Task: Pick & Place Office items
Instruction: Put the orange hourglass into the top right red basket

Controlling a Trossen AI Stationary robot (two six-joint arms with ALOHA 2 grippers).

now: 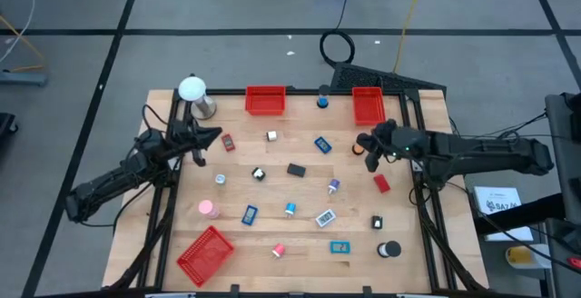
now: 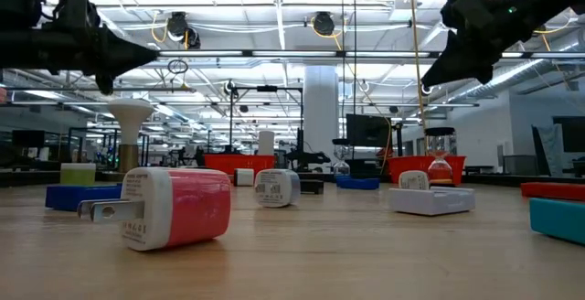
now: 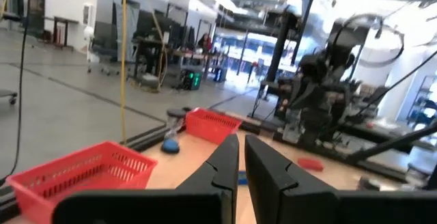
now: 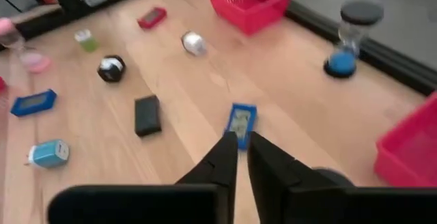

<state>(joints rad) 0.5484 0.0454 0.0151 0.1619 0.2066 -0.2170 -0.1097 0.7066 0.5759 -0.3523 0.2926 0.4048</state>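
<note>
Many small office items lie scattered flat on the wooden table: a red piece (image 1: 228, 142), a blue flat piece (image 1: 322, 144), a black block (image 1: 296, 170), a purple clip (image 1: 333, 186), a red piece (image 1: 381, 183) and a pink roll (image 1: 208, 209). My left gripper (image 1: 216, 137) hovers shut over the table's left side, above the red piece. My right gripper (image 1: 361, 143) hovers shut at the right, near the blue flat piece (image 4: 241, 121). Both grippers hang well above the tabletop in the low view, and neither holds anything.
Two red mesh trays (image 1: 265, 99) (image 1: 368, 104) stand at the far edge, and a third (image 1: 206, 254) sits tilted at the near left. A white ball on a silver stand (image 1: 193, 94) is at the far left. A blue hourglass (image 1: 322, 101) stands between the far trays. A red-white charger (image 2: 174, 207) lies near the low camera.
</note>
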